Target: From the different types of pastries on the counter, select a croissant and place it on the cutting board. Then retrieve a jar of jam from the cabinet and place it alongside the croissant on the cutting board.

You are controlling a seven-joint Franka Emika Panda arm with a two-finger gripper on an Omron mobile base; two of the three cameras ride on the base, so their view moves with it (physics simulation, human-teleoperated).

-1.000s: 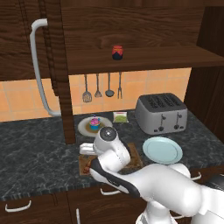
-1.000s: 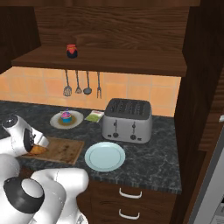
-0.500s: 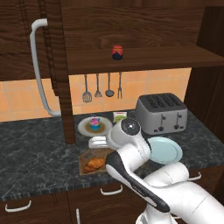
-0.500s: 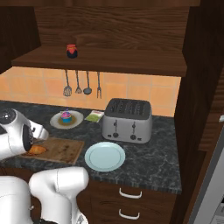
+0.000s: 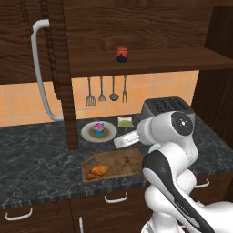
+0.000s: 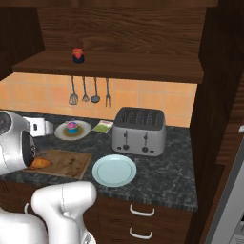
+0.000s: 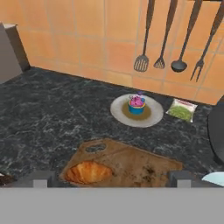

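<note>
Hiding part of the cutting board [image 6: 66, 162] at the left of the right base view, the arm leaves most of the croissant visible. In the hand view the pincer [image 7: 111, 178] is spread wide and empty above it. The jar of jam [image 5: 122, 54] sits on the cabinet shelf [image 5: 150, 61]; a cupcake [image 5: 98, 128] rests on its plate [image 5: 86, 134].

The arm [image 5: 170, 173] is glossy white, built of thick rounded segments that swell like bulbs at each joint. A dark grey band runs along the seam of the lower link — curved, smooth, with a soft sheen. The topmost joint ends in a round dark grey cap [image 5: 182, 123] with a small pale mark at its centre. From it a short white boxy wrist piece [image 5: 126, 139] sticks out — faint grey print on its side.
</note>
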